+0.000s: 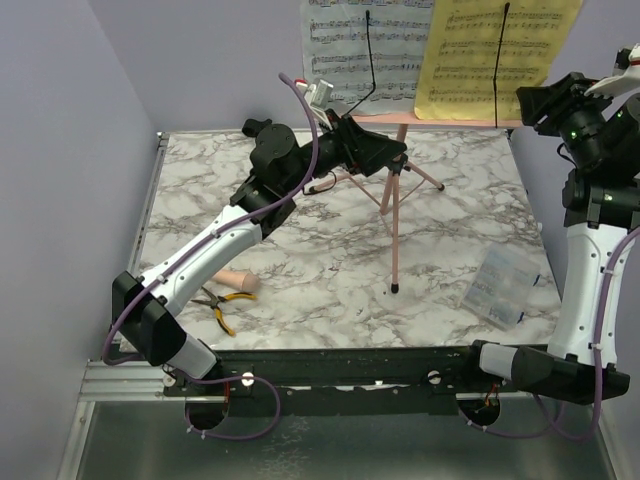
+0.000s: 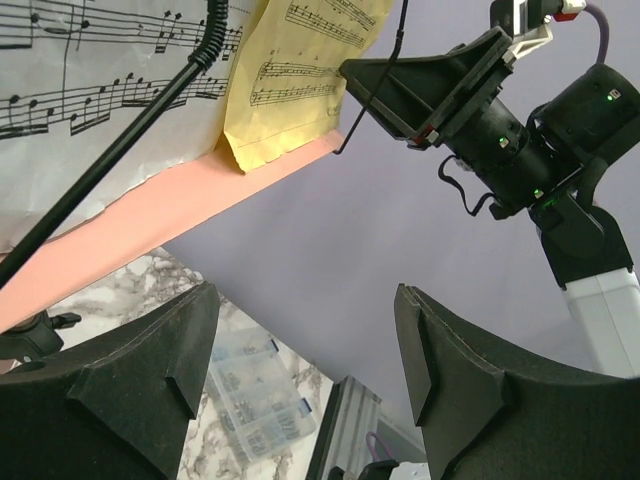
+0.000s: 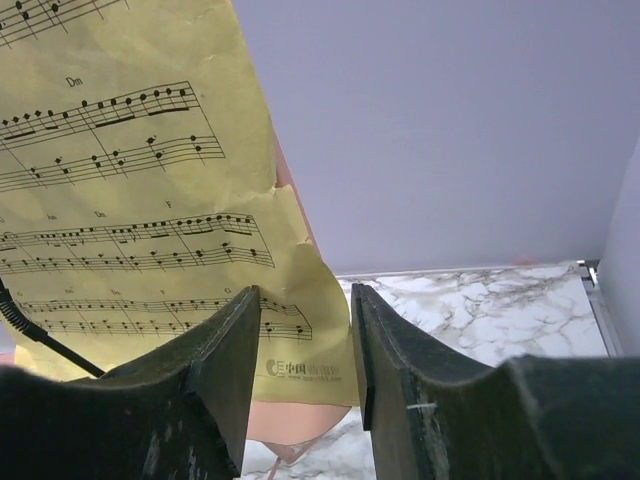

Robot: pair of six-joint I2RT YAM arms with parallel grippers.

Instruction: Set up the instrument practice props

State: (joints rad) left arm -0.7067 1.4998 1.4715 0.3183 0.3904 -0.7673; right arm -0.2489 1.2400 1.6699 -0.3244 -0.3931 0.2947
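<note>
Mostly marbled tabletop (image 1: 330, 285), creased yellow page (image 1: 495, 50)

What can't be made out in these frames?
Top view: part of the microphone, under the left arm.
Top view: white page and yellow page tops, cut by the upper edge.
Top view: the clear box's contents, too small.
Right wrist view: whether the right gripper touches the yellow page; depth unclear.

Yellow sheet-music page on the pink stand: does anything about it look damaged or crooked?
Yes. The yellow sheet-music page has a kink midway down its right edge, and the part below bulges outward, creased, rather than lying flat on the pink music-stand desk.
</note>
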